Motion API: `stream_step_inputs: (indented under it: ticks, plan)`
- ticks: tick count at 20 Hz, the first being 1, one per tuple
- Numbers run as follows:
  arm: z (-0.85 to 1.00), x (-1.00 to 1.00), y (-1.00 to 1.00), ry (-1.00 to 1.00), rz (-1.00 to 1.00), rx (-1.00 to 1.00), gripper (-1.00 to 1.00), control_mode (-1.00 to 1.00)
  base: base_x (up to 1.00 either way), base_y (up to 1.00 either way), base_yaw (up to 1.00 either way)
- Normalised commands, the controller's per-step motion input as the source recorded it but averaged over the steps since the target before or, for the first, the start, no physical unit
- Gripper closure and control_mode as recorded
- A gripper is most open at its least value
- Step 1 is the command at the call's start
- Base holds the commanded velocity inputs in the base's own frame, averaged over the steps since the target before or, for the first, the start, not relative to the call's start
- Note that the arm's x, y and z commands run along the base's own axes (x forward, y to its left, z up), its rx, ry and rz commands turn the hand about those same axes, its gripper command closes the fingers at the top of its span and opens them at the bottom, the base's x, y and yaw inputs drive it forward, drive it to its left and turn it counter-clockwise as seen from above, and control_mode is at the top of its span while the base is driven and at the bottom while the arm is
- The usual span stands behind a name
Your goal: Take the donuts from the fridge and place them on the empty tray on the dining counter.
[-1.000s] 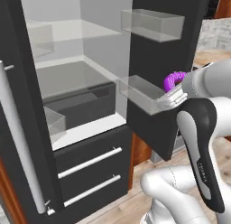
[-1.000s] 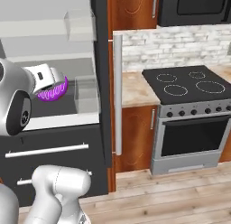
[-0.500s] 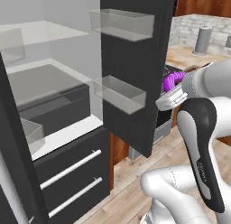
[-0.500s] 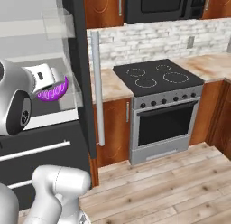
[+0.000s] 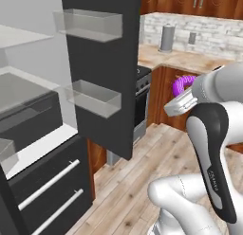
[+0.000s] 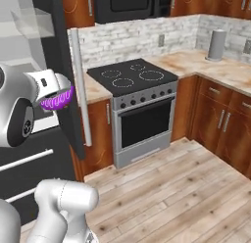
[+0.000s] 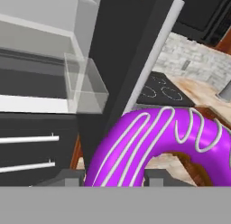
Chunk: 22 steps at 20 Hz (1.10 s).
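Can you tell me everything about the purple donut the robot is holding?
The donut is a ring with shiny purple icing and thin white squiggly lines across it. A bit of brown cake shows at the inner edge of its hole. It stands on edge in the hand view, pinched in the gripper, whose jaws are shut on it. From the base views it peeks out as a purple curve beside the white hand, up in the air, outside the open fridge, touching nothing else.

I see the donut [image 7: 153, 142] cut off at the hand view's bottom edge. My arm hides most of it in the left base view [image 5: 182, 84]
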Motion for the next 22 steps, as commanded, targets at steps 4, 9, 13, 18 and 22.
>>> stream_step_inputs:
  ticks: [4,9,13,18,22]
  plan:
    - [0.00,0.00,0.00,0.00,0.00,0.00,1.00,1.00,-0.49,0.06,-0.40]
    - [0.00,0.00,0.00,0.00,0.00,0.00,1.00,1.00,-0.37,0.23,-0.42]
    - [0.00,0.00,0.00,0.00,0.00,0.00,1.00,1.00,-0.37,0.15,-0.40]
    - [0.00,0.00,0.00,0.00,0.00,0.00,1.00,1.00,-0.47,0.07,-0.40]
    - [0.00,0.00,0.00,0.00,0.00,0.00,1.00,1.00,-0.50,0.14,-0.41]
